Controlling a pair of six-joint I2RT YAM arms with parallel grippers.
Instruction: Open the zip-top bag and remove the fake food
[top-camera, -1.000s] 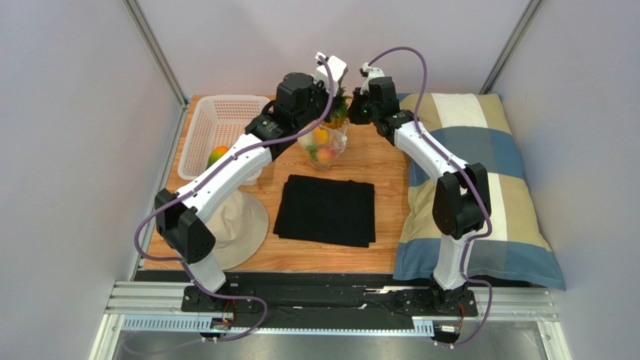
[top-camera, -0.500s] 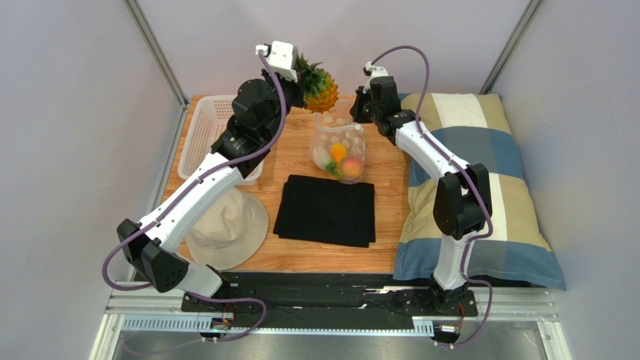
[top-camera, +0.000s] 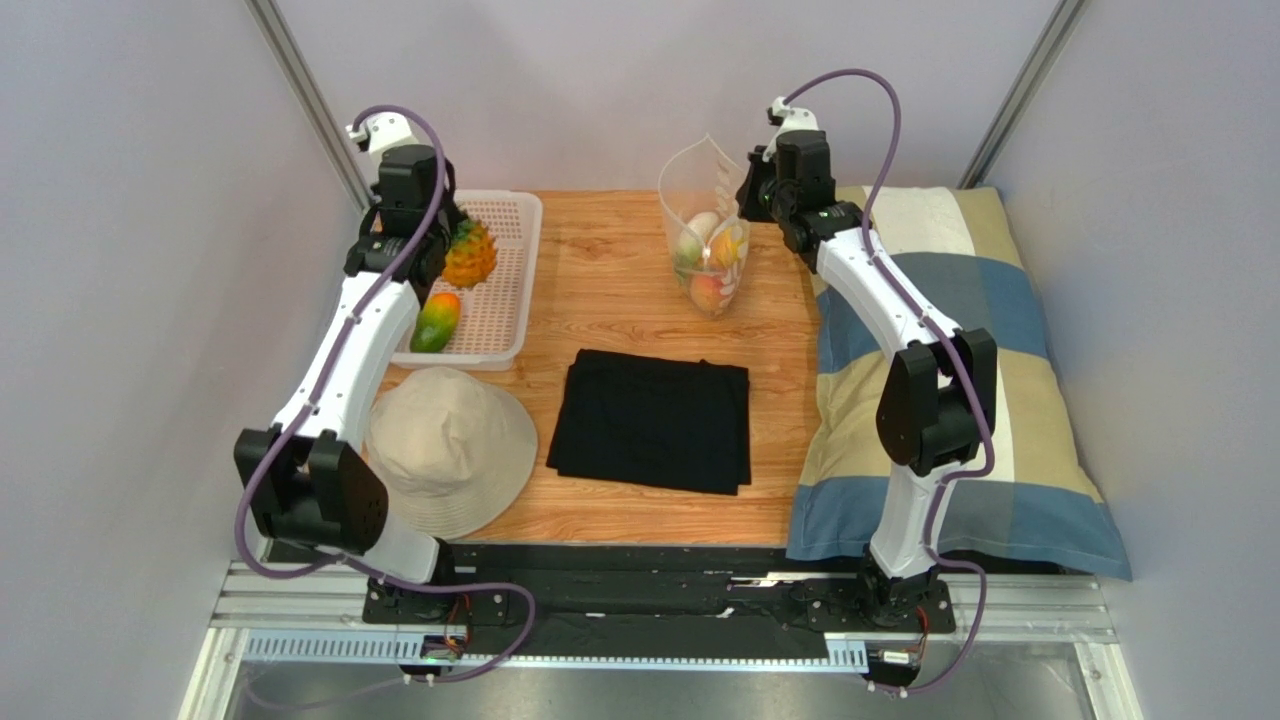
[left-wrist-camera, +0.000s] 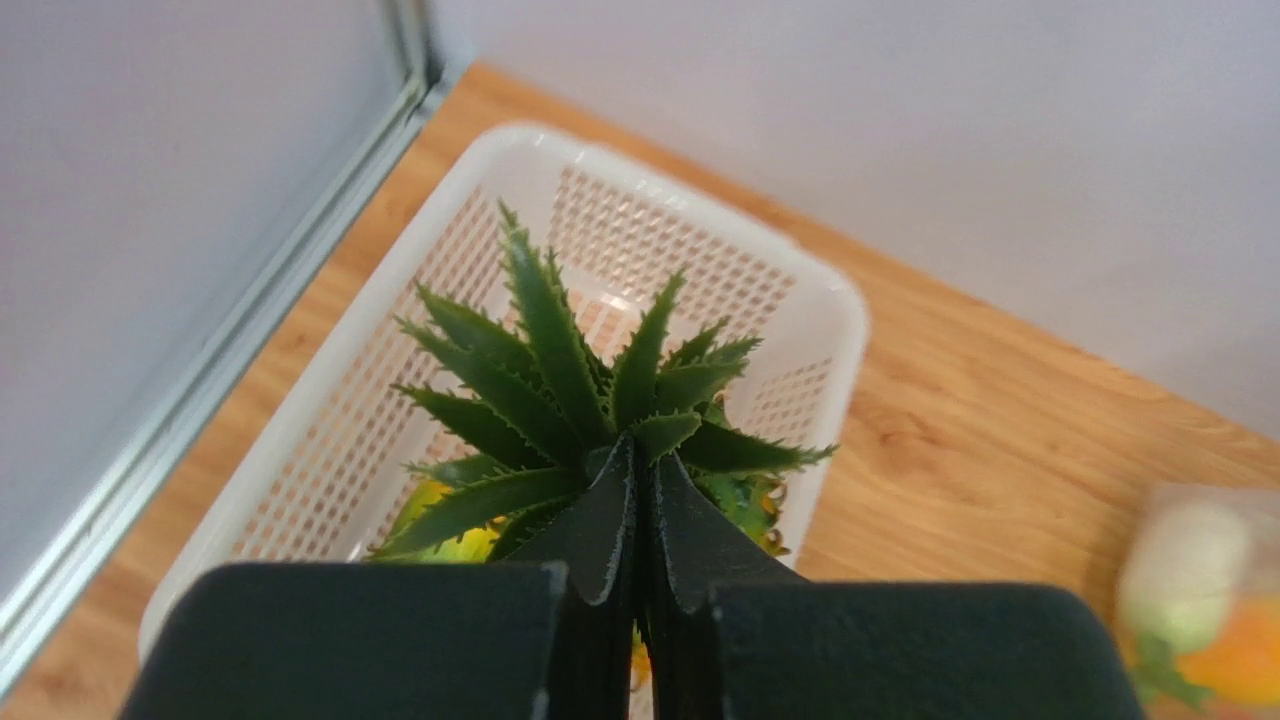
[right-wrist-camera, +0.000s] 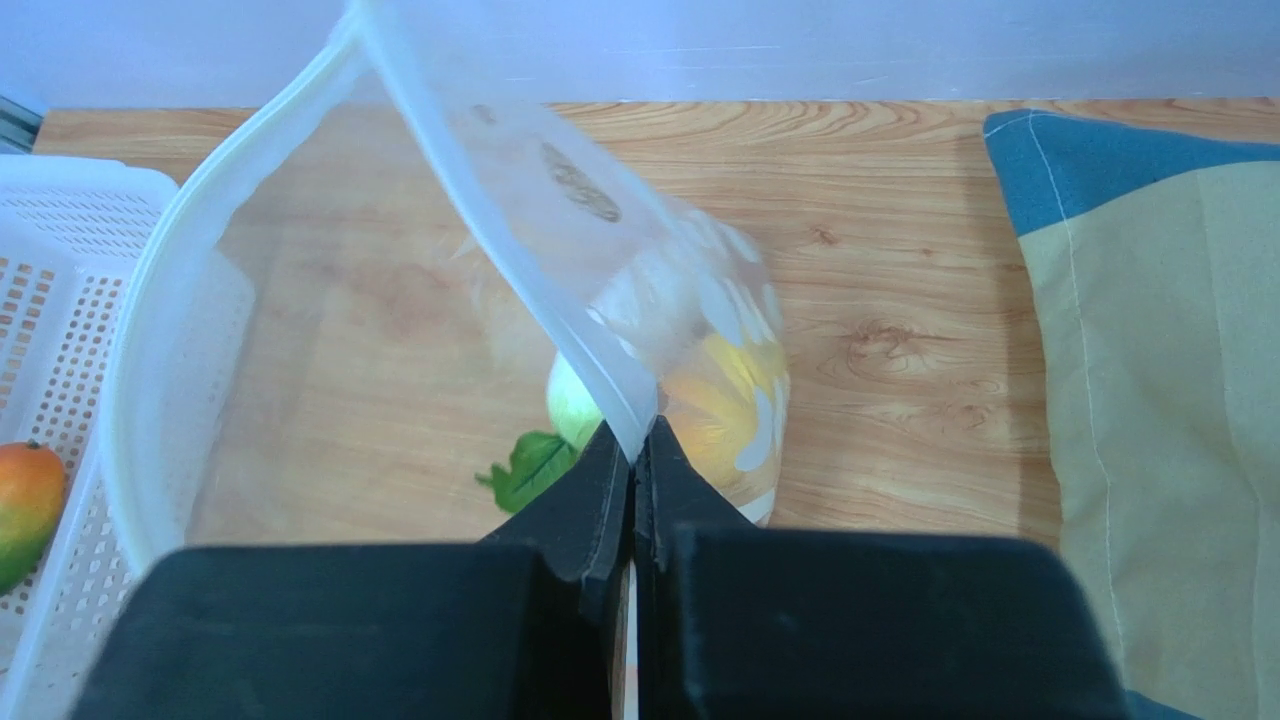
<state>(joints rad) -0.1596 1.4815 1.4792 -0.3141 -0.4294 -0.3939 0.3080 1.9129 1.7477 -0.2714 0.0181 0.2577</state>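
My left gripper is shut on the green crown of the pineapple and holds it over the white basket; the crown fills the left wrist view, gripper. A mango lies in the basket. My right gripper is shut on the rim of the clear zip-top bag and holds it up, mouth open. Inside are a peach, a lemon, a white piece and green leaves. In the right wrist view the gripper pinches the bag rim.
A folded black cloth lies mid-table. A beige hat sits front left. A plaid pillow fills the right side. Grey walls stand close on both sides.
My left arm has swung left from above the bag, carrying the pineapple over the basket. My right gripper has lifted the bag and shifted it back and right.
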